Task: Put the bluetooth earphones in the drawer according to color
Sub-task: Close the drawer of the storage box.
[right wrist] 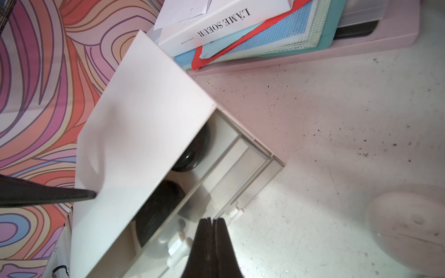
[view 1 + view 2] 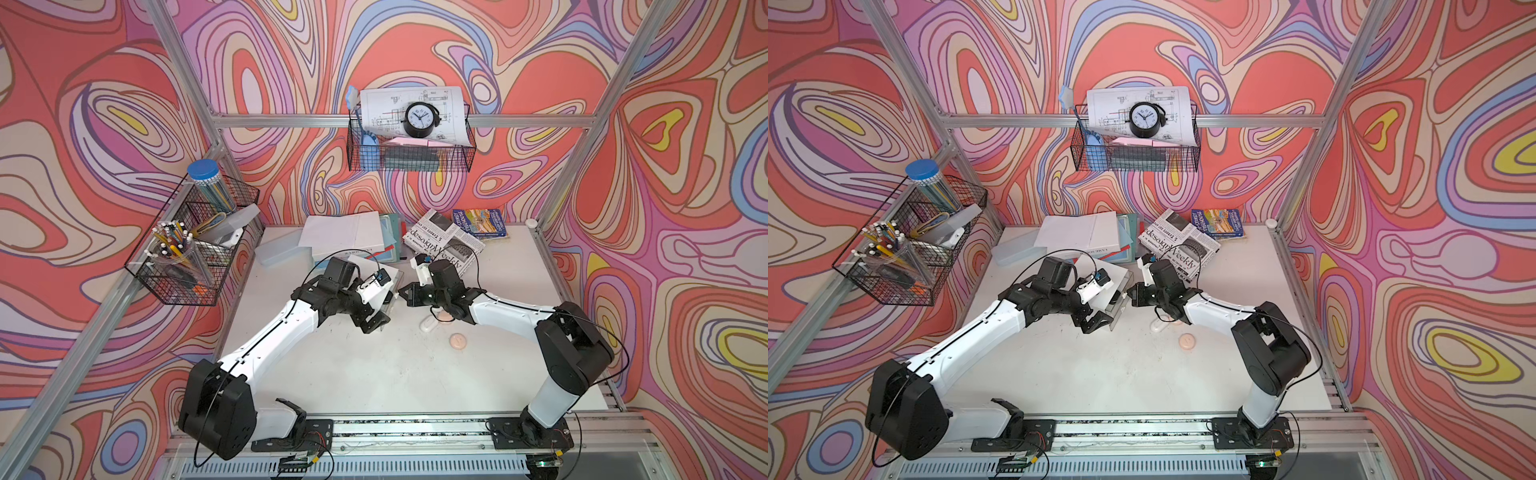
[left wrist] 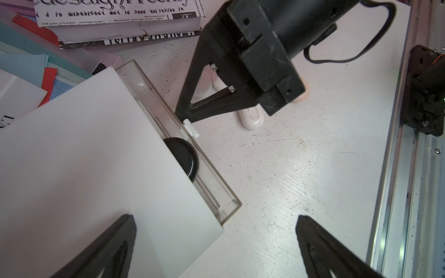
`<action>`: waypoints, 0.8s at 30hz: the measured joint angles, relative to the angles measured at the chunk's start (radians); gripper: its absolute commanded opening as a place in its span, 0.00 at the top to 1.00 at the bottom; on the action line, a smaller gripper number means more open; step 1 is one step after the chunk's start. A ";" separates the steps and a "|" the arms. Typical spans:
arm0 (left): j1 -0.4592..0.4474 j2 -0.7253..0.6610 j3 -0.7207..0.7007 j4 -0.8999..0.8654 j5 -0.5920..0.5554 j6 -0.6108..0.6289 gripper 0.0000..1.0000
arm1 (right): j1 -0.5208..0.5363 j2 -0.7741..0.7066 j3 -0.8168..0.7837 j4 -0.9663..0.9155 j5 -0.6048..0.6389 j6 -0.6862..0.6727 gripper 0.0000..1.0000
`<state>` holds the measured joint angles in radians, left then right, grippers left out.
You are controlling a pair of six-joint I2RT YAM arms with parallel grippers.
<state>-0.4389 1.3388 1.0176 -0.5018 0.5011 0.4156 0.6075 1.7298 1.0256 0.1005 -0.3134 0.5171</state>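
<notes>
I am holding the left tool (image 3: 216, 248) wide open at one corner of the drawer cabinet (image 3: 96, 168). One finger is hanging above its white top and the other above the bare tabletop (image 3: 301, 180) beside it. The right tool (image 1: 212, 220) is pinched fully together, with its tips sitting at the cabinet's front just beside a tiny white knob (image 3: 190, 128) (whether they are touching it, I cannot tell). A clear drawer (image 3: 216, 190) is standing slightly out from under the white top, showing a black earphone case (image 3: 185, 156). The right wrist view is showing two black ones behind the clear fronts. White cases (image 3: 251, 120) are lying on the tabletop near the cabinet's front, under the right arm. A beige-pink case (image 2: 458, 341) is lying farther out from that front.
</notes>
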 measured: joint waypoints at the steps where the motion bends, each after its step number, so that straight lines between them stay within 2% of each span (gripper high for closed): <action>1: 0.000 0.000 0.000 -0.001 0.002 0.000 0.02 | 0.000 0.006 0.005 0.002 -0.002 0.001 1.00; 24: 0.000 0.019 0.018 -0.011 0.030 0.005 0.02 | 0.000 0.020 0.027 0.056 -0.041 0.013 1.00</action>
<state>-0.4385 1.3582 1.0351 -0.5133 0.5312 0.4202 0.6071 1.7496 1.0527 0.1566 -0.3542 0.5304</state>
